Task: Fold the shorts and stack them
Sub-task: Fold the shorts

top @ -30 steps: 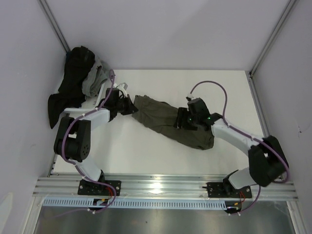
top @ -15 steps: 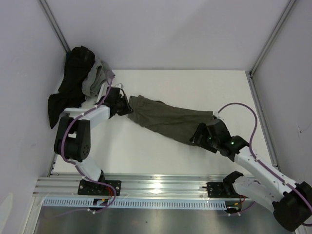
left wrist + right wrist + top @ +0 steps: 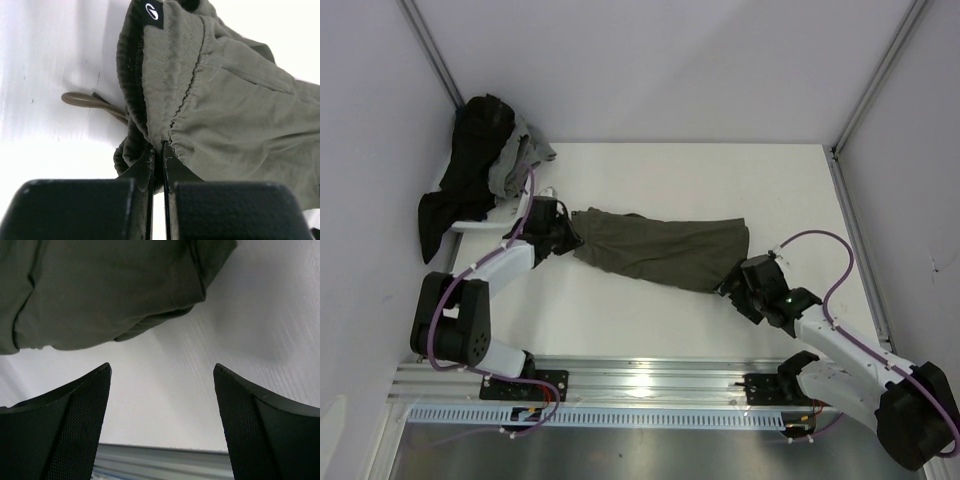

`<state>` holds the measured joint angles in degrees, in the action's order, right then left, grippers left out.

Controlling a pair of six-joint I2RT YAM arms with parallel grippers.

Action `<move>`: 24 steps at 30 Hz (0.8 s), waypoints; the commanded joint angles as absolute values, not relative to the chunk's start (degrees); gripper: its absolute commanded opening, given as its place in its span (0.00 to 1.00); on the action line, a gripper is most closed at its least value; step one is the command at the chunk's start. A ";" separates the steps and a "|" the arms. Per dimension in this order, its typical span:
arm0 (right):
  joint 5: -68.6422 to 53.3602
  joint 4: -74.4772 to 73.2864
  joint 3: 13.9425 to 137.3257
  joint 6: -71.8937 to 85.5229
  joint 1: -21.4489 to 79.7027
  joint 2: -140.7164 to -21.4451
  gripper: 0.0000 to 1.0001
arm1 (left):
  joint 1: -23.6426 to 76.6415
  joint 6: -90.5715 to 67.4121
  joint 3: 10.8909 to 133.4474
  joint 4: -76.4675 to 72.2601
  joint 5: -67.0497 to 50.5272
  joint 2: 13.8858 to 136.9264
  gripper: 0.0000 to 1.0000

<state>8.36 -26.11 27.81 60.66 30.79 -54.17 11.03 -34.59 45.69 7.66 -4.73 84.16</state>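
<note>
Currently flattening shorts (image 3: 655, 250), pre-fold.
Left end effector (image 3: 157, 150) clamped on waistband (image 3: 165, 65), 9 o'clock; right end effector (image 3: 162, 371) apart, empty, 4 o'clock; fold probably needs fresh grasp.

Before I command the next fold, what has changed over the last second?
The right claw slid off the shorts toward the near right edge and opened, letting go; the shorts now lie stretched out. The left claw, shut on the waistband, shifted slightly left. The dark clothes pile stayed put.
</note>
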 commanded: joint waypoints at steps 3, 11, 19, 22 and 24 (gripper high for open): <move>13.71 -16.98 25.49 63.81 29.01 -56.86 0.82 | 11.07 -35.16 46.23 7.82 -3.87 81.47 0.00; 14.41 -10.91 24.96 63.55 27.34 -62.40 0.79 | 11.07 -34.98 44.83 7.03 -5.01 81.82 0.00; 13.71 -4.66 24.00 63.45 25.75 -69.52 0.72 | 10.99 -35.51 44.47 5.63 -7.64 83.58 0.00; 14.15 -2.29 23.03 63.90 25.66 -71.45 0.66 | 11.07 -35.86 44.21 5.01 -8.26 84.11 0.00; 14.94 -1.50 22.94 64.16 25.66 -72.59 0.59 | 10.99 -36.03 44.04 4.66 -8.44 84.20 0.00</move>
